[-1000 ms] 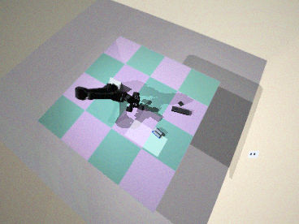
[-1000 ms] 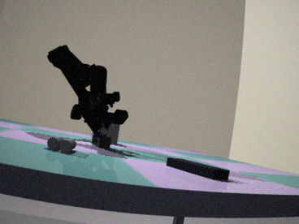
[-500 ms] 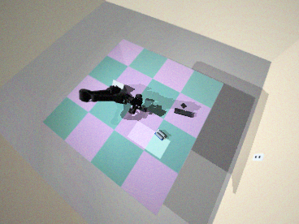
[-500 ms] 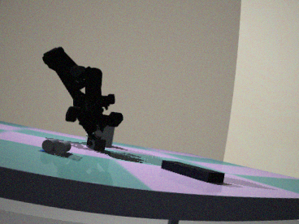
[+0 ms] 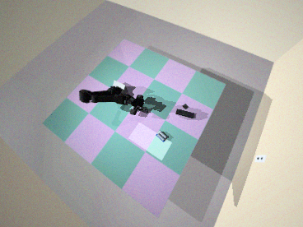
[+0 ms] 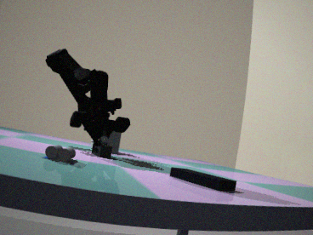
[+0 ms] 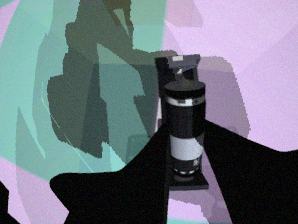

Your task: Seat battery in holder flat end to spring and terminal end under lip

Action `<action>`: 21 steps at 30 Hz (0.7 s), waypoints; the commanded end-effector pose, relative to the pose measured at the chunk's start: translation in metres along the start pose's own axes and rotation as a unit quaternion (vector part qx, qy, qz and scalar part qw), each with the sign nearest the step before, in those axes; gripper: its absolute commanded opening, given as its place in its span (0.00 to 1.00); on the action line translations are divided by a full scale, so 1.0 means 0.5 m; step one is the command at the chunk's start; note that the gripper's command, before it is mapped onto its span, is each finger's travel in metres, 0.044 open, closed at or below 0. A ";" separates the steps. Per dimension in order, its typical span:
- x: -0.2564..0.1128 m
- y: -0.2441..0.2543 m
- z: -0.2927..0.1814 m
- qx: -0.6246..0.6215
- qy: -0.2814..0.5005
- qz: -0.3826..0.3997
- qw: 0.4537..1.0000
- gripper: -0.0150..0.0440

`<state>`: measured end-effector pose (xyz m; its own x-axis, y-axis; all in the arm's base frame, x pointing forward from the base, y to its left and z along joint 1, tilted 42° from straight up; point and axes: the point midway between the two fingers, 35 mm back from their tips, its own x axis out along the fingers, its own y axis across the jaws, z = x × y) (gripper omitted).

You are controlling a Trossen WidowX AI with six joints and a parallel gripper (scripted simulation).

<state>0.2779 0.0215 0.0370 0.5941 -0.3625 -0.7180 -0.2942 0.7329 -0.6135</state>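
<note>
My gripper [image 5: 137, 108] is shut on the battery [image 7: 184, 129], a dark cylinder with a pale band that stands lengthwise between the fingers in the wrist view. In the exterior view the gripper [image 6: 104, 149] is low, close above the checkered mat. The holder [image 5: 186, 111] is the small black tray right under the battery, between the fingers; it also shows in the side view [image 6: 203, 179]. The holder's spring and lip are too small to make out.
A grey cylinder [image 5: 163, 136] lies on the mat in front of the gripper; it also shows in the side view [image 6: 59, 152]. A pale rectangle [image 5: 150, 140] is beside it. A small white tag [image 5: 260, 158] lies off the mat at right.
</note>
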 end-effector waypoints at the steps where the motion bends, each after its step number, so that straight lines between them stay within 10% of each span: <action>1: 0.001 0.003 -0.009 -0.001 0.007 0.001 1.000 0.40; 21: 0.001 0.003 -0.009 -0.001 0.007 0.001 1.000 0.40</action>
<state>0.2778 0.0214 0.0370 0.5938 -0.3627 -0.7182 -0.2941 0.7330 -0.6133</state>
